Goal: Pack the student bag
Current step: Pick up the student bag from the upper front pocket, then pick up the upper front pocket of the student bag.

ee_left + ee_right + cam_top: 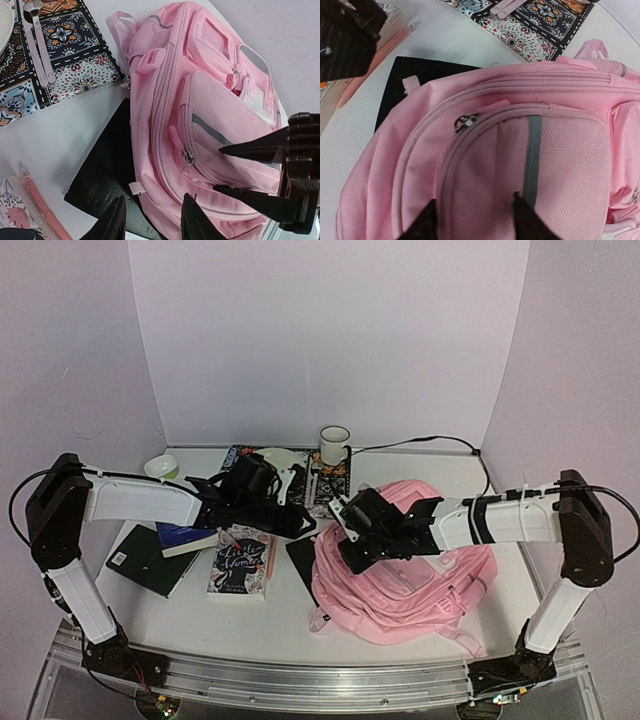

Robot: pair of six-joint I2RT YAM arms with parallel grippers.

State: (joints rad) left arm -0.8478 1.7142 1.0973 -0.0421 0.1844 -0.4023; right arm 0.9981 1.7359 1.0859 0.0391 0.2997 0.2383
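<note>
Toward the near right corner of the counter lies the large soft pink fabric backpack (420, 585), front pockets up, its left side overlapping a flat black book (298, 562). The right gripper (475, 222) hovers over the textured front pocket (560, 165), fingers spread, pinching nothing. The left gripper (152, 222) hangs just beside the bag's edge, also spread and empty. Limp, light cloth like this will likely sag and slide rather than hold shape, so the small metal zip pull (465, 121) looks the best purchase, with the other gripper pinning the fabric.
</note>
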